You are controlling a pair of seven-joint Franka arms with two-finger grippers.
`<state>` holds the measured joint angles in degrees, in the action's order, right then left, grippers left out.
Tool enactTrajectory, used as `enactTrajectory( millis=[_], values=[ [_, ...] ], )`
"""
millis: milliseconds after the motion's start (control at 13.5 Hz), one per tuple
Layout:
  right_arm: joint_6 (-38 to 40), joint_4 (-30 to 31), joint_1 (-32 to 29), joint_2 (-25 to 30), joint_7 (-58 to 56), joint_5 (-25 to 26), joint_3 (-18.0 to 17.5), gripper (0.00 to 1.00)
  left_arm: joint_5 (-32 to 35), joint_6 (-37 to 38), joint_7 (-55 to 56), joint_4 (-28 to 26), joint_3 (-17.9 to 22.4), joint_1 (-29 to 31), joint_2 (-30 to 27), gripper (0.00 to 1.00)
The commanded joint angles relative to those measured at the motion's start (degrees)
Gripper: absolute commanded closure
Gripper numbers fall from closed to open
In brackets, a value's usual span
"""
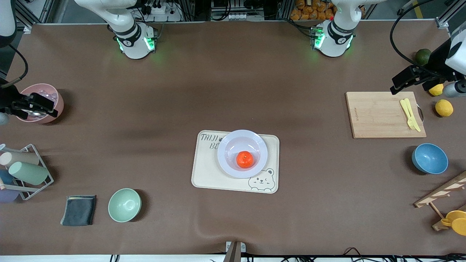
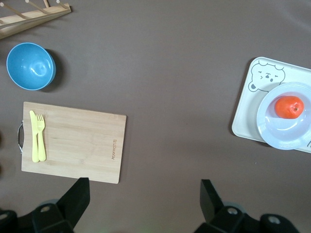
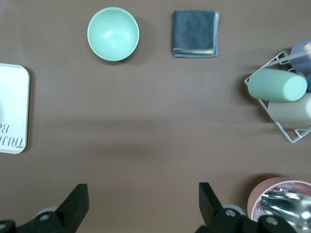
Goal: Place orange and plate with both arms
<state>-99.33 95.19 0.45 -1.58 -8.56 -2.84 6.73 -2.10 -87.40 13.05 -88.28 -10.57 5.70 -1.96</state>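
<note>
The orange [image 1: 245, 159] lies in the white plate [image 1: 226, 144], which rests on the cream bear tray [image 1: 204, 176] in the middle of the table. In the left wrist view the orange [image 2: 289, 107] and the plate [image 2: 273, 134] show some way off from the gripper. My left gripper [image 1: 400, 82] hangs open and empty over the edge of the wooden board at the left arm's end; its own view [image 2: 145, 194] shows bare table between the fingers. My right gripper [image 1: 45, 105] hangs open and empty over the pink container at the right arm's end, with wide-apart fingers [image 3: 144, 199].
A wooden cutting board [image 1: 382, 114] carries a yellow fork and knife [image 1: 410, 114], with lemons [image 1: 444, 107], a dark green fruit [image 1: 423, 56] and a blue bowl [image 1: 430, 158] nearby. A pink container [image 1: 54, 95], cup rack [image 1: 27, 171], grey cloth [image 1: 78, 210] and mint bowl [image 1: 124, 205] sit at the right arm's end.
</note>
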Motion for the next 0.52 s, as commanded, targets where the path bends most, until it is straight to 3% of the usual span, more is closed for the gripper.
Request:
enactTrajectory(
  millis=[0, 445],
  values=[
    [-0.1, -1.6, 0.1, 1.2, 1.3, 1.8, 0.0, 0.0, -0.7, 1.7, -1.4, -0.8, -0.3, 0.5, -1.9, 0.0],
    [0.0, -1.6, -0.7, 0.8, 0.7, 1.1, 0.0, 0.0, 0.5, 1.8, -1.4, 2.1, 0.3, 0.6, -0.1, 0.0]
  ],
)
